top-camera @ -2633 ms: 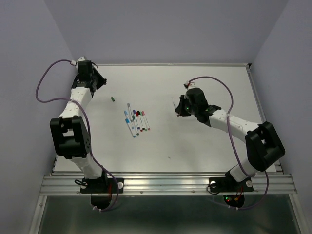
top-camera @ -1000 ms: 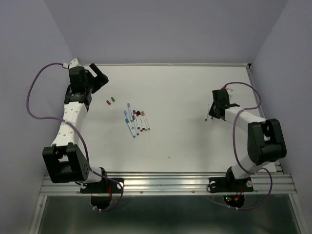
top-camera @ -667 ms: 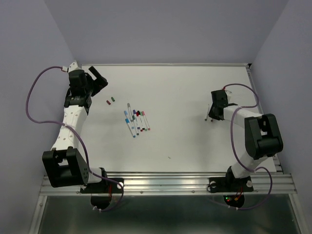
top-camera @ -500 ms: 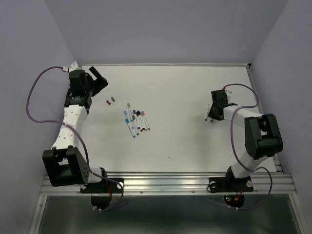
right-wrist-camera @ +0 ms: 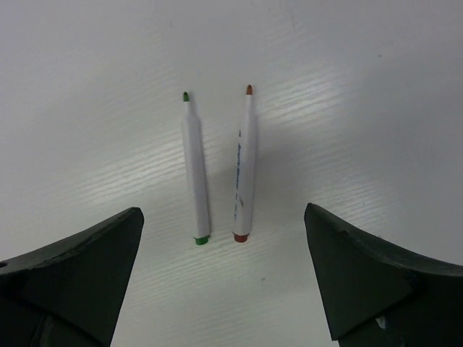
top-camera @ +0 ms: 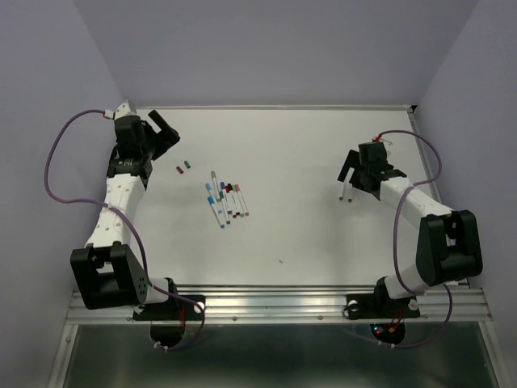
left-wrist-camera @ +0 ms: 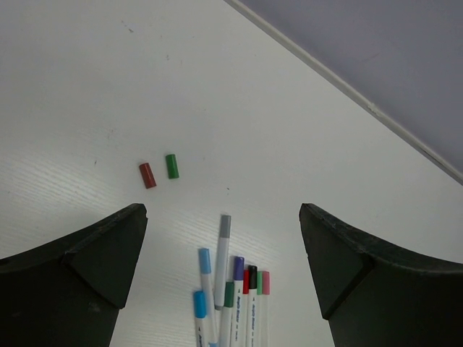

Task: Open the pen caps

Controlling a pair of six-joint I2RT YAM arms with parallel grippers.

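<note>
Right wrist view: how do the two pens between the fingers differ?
The green pen has a green tip and tail; the red pen has reddish ones. Printing shows on the red pen's barrel, none on the green pen's. The green pen's tip leans left, the red pen's right. Both are uncapped and apart.

Matt white table (right-wrist-camera: 376, 65) with faint grain, smooth white plastic pens (right-wrist-camera: 244, 163), smooth plastic caps (left-wrist-camera: 147, 175)

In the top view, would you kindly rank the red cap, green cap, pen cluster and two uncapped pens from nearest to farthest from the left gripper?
1. Red cap and green cap, just ahead of the left gripper: too close to call.
2. Pen cluster, mid-table.
3. Uncapped pens, far right.
</note>
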